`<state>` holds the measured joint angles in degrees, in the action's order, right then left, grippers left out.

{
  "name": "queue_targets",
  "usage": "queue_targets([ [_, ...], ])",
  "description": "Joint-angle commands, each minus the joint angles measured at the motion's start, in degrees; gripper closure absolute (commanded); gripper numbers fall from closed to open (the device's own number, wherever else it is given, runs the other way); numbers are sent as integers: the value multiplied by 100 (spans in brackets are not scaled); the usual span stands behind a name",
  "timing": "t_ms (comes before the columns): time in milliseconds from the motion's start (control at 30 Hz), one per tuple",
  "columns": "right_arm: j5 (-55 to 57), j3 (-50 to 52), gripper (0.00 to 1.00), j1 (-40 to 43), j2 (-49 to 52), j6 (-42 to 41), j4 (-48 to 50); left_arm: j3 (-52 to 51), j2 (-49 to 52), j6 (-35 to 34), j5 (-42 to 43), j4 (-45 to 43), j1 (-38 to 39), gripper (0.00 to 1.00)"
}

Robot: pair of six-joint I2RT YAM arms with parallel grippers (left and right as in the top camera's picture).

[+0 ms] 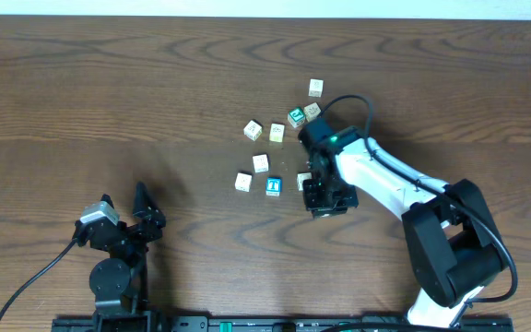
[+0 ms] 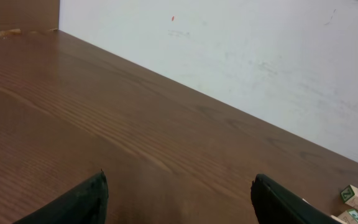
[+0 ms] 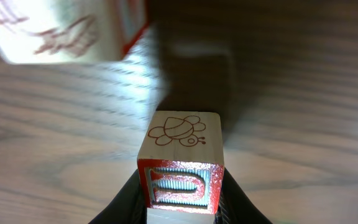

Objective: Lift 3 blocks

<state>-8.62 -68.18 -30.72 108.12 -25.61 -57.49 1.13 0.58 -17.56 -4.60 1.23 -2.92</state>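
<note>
The right gripper (image 1: 319, 192) is grasping the red-faced block (image 3: 180, 186), its dark fingers pressing both sides while a bee drawing is facing sideways. Just beyond it to the left, the pale cream block (image 3: 61, 28) with a reddish mark is showing blurred. The blue-faced block (image 1: 273, 186) is lying on the table (image 1: 109, 92) just left of that gripper. The green-faced cube (image 1: 295, 117) and other pale cubes (image 1: 253, 130) are sitting farther back. The left gripper (image 1: 124, 201) is waiting near-left with fingers spread wide, gripping nothing. Bare wood is stretching between it and the blocks, and the table's far edge is meeting a white wall (image 2: 260, 62).
</note>
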Motion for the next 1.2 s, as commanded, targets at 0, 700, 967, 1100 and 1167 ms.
queue_targets([
  [0, -173, 4, 94, -223, 22, -466, -57, -90, -35, 101, -57, 258, -28, 26],
  [700, 131, -2, 44, -634, 22, -549, 181, -90, -35, 101, -57, 258, -28, 26],
  [967, 129, -17, 70, -579, 22, -205, 389, -90, -35, 101, -57, 258, -28, 26],
  [1100, 136, -17, 86, -579, 22, -44, 380, -90, -35, 101, -57, 260, -28, 26],
  [1167, 221, -17, 85, -579, 22, -22, 400, -90, -35, 101, -57, 260, -28, 26],
])
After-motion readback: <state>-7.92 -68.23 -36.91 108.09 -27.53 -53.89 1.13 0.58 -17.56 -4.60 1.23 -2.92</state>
